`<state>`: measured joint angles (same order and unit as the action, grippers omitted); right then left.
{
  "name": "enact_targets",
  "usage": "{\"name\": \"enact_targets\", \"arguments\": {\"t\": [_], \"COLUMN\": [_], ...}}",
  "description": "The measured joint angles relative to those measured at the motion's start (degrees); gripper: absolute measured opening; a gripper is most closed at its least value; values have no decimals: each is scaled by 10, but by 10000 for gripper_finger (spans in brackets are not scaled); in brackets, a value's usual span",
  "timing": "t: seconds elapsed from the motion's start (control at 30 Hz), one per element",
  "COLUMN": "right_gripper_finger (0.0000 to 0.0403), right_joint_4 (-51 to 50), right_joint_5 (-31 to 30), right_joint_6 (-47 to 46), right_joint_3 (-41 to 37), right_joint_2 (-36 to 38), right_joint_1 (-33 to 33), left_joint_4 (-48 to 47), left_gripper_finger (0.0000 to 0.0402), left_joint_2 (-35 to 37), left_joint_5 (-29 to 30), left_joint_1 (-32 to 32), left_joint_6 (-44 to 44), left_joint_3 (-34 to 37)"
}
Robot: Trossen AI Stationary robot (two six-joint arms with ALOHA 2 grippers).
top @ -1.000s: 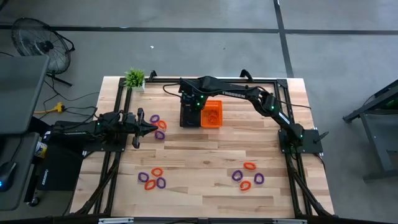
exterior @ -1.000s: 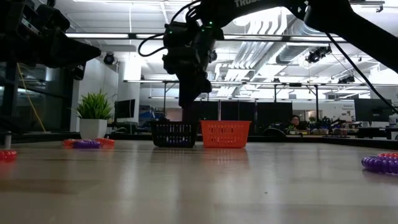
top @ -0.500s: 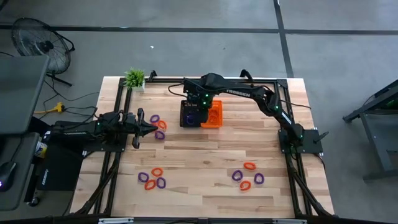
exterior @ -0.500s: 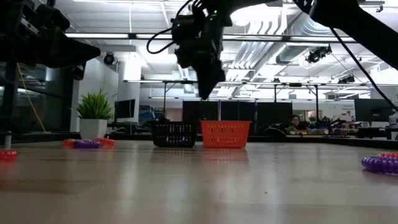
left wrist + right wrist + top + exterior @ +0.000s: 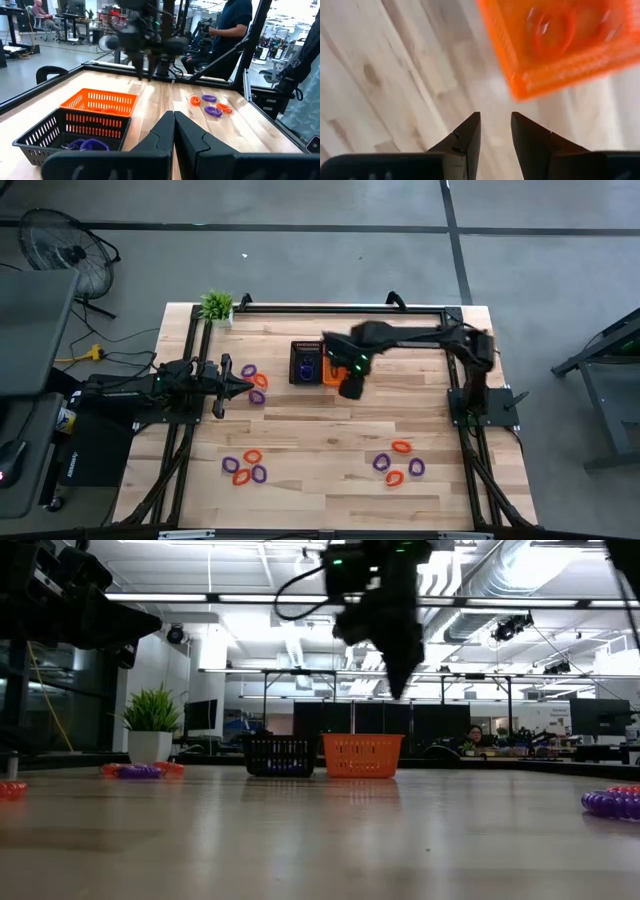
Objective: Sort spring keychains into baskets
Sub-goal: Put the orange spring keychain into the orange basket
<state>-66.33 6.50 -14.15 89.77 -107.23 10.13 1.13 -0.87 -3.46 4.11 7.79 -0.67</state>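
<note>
While apparently empty, right end effector hovers beside orange basket.

Dark jointed arms, black cables (green lights)

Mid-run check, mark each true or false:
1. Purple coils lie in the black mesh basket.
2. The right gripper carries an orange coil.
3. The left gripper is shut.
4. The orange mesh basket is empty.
1. True: purple spring keychains lie in the black mesh basket.
2. False: the right gripper is open with nothing between its fingers.
3. True: the left gripper is shut, off to the side.
4. False: the orange mesh basket holds an orange-red coil.
</note>
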Motion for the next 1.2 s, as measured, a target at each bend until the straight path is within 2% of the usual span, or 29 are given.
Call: {"name": "enact_targets", "arguments": {"t": [0.13, 0.3, 0.53, 0.8, 1.03, 1.2], "right_gripper_finger": [103, 103, 103, 103, 103, 103], "right_joint_4": [56, 94, 152, 226, 282, 297], "right_joint_5": [12, 13, 11, 6, -2, -44], "right_joint_6": [-65, -102, -147, -169, -169, -167], "right_joint_3": [-132, -268, -400, -477, -513, -517], "right_joint_2": [84, 174, 249, 260, 260, 260], "right_joint_1": [-35, -92, -173, -260, -336, -370], "left_joint_4": [0, 0, 0, 0, 0, 0], "left_gripper_finger": [1, 1, 1, 1, 1, 1], "left_joint_2": [0, 0, 0, 0, 0, 0], "left_joint_5": [0, 0, 0, 0, 0, 1], "left_joint_1": [0, 0, 0, 0, 0, 0], "left_joint_6": [0, 0, 0, 0, 0, 0], "left_joint_3": [0, 0, 0, 0, 0, 0]}}
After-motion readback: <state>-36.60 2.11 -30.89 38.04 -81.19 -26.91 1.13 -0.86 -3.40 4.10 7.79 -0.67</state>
